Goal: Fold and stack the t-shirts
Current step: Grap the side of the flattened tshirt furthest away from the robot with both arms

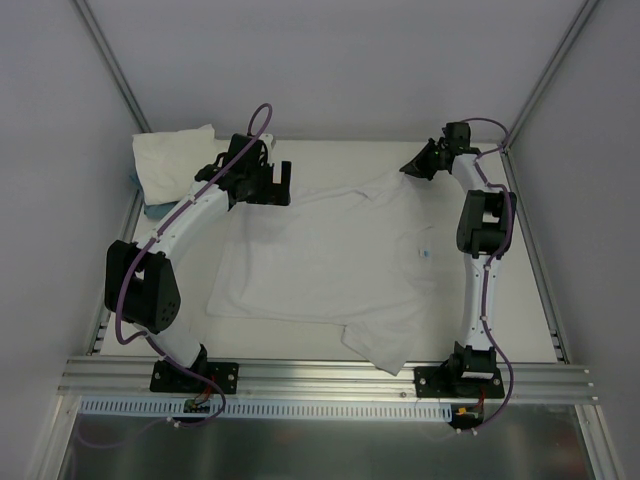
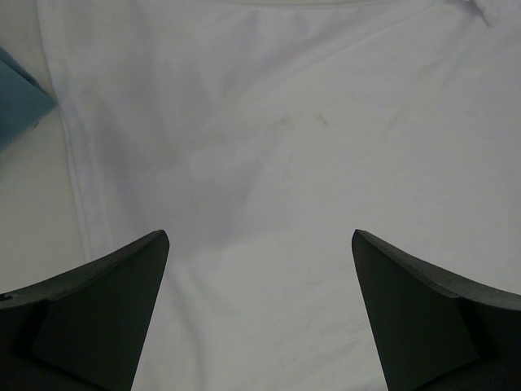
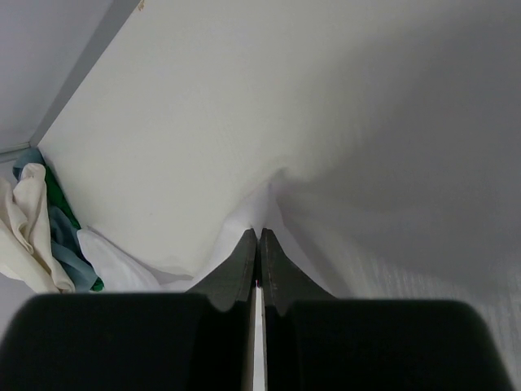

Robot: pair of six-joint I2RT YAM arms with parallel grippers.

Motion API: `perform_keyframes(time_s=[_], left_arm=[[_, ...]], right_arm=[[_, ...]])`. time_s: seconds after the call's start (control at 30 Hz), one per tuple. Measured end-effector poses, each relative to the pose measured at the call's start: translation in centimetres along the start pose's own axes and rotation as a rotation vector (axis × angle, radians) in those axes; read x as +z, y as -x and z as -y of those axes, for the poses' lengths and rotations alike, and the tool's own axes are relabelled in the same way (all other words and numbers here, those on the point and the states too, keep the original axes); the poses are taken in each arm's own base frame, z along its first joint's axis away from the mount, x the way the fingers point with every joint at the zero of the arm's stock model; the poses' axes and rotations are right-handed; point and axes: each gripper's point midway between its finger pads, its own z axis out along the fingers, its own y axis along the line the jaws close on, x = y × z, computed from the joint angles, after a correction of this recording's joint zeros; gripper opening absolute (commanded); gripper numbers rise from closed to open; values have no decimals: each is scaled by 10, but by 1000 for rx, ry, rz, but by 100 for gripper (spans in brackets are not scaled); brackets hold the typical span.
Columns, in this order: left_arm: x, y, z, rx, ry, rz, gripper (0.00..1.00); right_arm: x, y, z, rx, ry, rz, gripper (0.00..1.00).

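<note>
A white t-shirt [image 1: 330,265] lies spread across the middle of the table. My left gripper [image 1: 268,182] is open and hovers well above the shirt's far left part; its wrist view shows flat white cloth [image 2: 269,147] between the two spread fingers [image 2: 98,309]. My right gripper [image 1: 415,165] is shut on the shirt's far right sleeve edge, with a peak of cloth [image 3: 273,191] pinched at the fingertips [image 3: 259,238]. A folded white t-shirt [image 1: 172,160] lies at the far left corner.
A teal-blue flat item [image 1: 155,208] lies under the folded shirt and shows at the left edge of the left wrist view [image 2: 20,98]. Metal frame posts and grey walls close in the table. A heap of cloth [image 3: 41,228] lies at the far left corner.
</note>
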Motion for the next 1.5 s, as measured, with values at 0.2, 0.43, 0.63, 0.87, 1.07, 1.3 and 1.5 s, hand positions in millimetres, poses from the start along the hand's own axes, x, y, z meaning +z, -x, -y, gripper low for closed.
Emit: perform_keyframes(time_s=[0.2, 0.43, 0.63, 0.87, 1.07, 1.3, 1.5], left_arm=[[0, 0, 0, 0, 0, 0, 99], [0, 0, 0, 0, 0, 0, 99], [0, 0, 0, 0, 0, 0, 99], [0, 0, 0, 0, 0, 0, 99], [0, 0, 0, 0, 0, 0, 99], [0, 0, 0, 0, 0, 0, 99], [0, 0, 0, 0, -1, 1, 99]], right_arm=[[-1, 1, 0, -11, -1, 0, 13], [-2, 1, 0, -27, -2, -1, 13], [-2, 0, 0, -28, -3, -3, 24], [-2, 1, 1, -27, -4, -2, 31], [-2, 1, 1, -25, -5, -4, 32], [-4, 3, 4, -23, -8, -1, 31], [-7, 7, 3, -22, -6, 7, 31]])
